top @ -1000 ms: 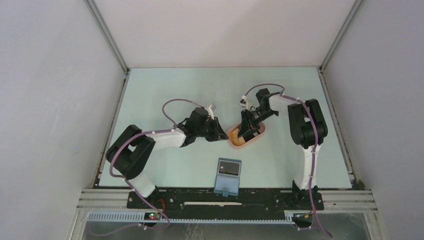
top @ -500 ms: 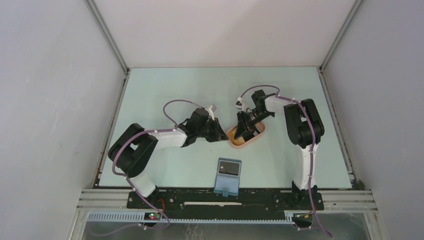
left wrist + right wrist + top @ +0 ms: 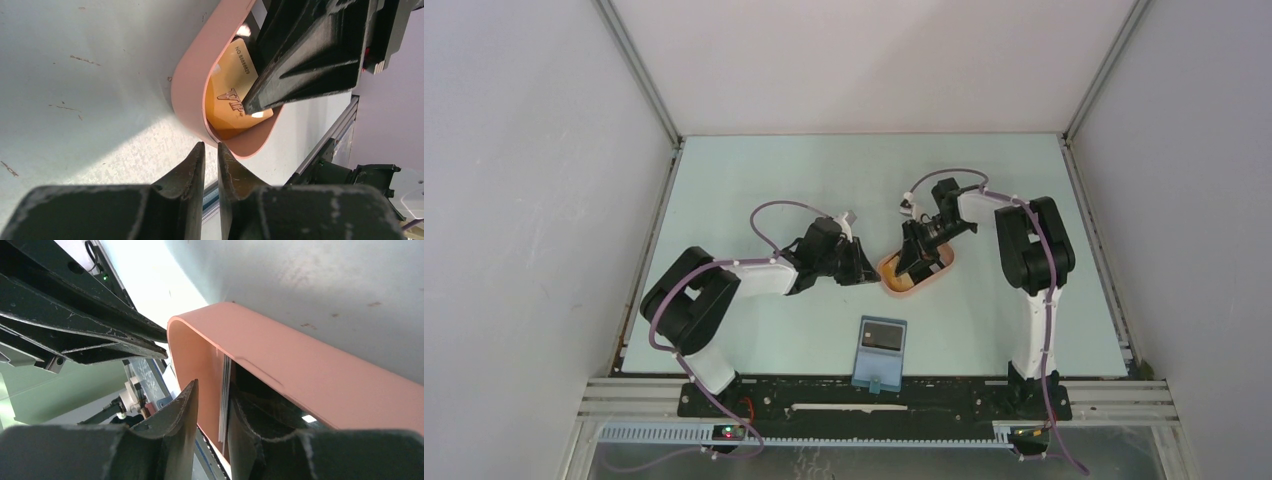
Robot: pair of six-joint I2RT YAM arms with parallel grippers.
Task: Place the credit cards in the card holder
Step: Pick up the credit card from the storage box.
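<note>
The peach-pink tray (image 3: 929, 279) lies mid-table. An orange-yellow card (image 3: 231, 82) marked VIP lies in it, and thin card edges (image 3: 225, 395) stand along its inner wall (image 3: 300, 365). My right gripper (image 3: 914, 261) dips into the tray; its jaws (image 3: 212, 390) stand open, with the card edges against the right finger and the left finger apart from them. My left gripper (image 3: 865, 270) sits just outside the tray's left rim (image 3: 187, 85), its jaws (image 3: 210, 147) nearly closed and empty. The blue card holder (image 3: 881, 352) lies open near the front edge, with a dark rectangle on its upper half.
The black rail (image 3: 874, 398) with both arm bases runs along the front edge, just in front of the card holder. Grey walls close the table on three sides. The right gripper's finger (image 3: 310, 55) fills much of the tray in the left wrist view.
The right gripper shifted slightly left over the tray and the left gripper stayed beside the tray's rim. The card holder and the tray have not moved.
</note>
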